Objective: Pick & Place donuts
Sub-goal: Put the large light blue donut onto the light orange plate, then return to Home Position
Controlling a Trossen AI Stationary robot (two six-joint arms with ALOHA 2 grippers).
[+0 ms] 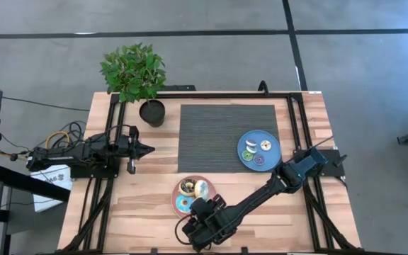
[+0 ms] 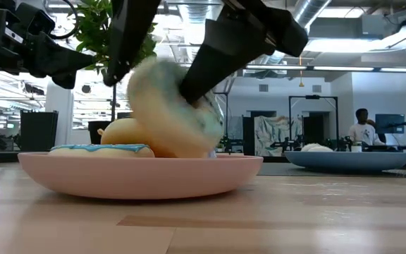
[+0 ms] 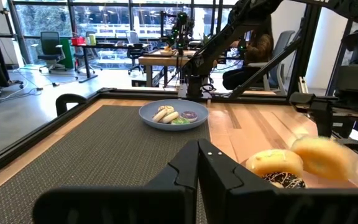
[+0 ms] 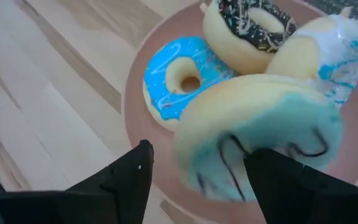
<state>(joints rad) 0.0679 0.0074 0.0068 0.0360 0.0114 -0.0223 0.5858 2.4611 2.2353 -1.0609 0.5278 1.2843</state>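
The right gripper (image 4: 197,180) hangs low over the near edge of the flat pink disc plate (image 1: 178,200), its dark fingers spread around a pale toy donut with blue-green frosting and thin dark lines (image 4: 260,143). In the right wrist view the donut sits between the two fingers, tilted up on its edge. In the low view it leans against the other donuts on the plate, and I cannot tell for certain whether its bottom edge touches the plate or is just clear of it. The jaws look part open around it, so I judge it not yet held.

The relation that matters is this: the donut stands on edge, its flat faces turned toward the fingers, directly above the pink plate's free near side. Straight down is plate. Beside it on the same plate lie a blue-frosted ring donut (image 4: 179,78), flat, then a dark brown frosted donut with pale sprinkles (image 4: 253,28) at the far side, and a white-frosted donut streaked with blue (image 4: 328,53) touching the tilted one.

The round blue plate (image 1: 250,139) lies well apart from the pink plate, across the dark ribbed mat (image 1: 225,134), and carries several tinier rings.

The left gripper (image 1: 142,149) waits well away from the pink plate, beyond the mat's other side, with its fingers together.

No brand, label or writing can be read anywhere.
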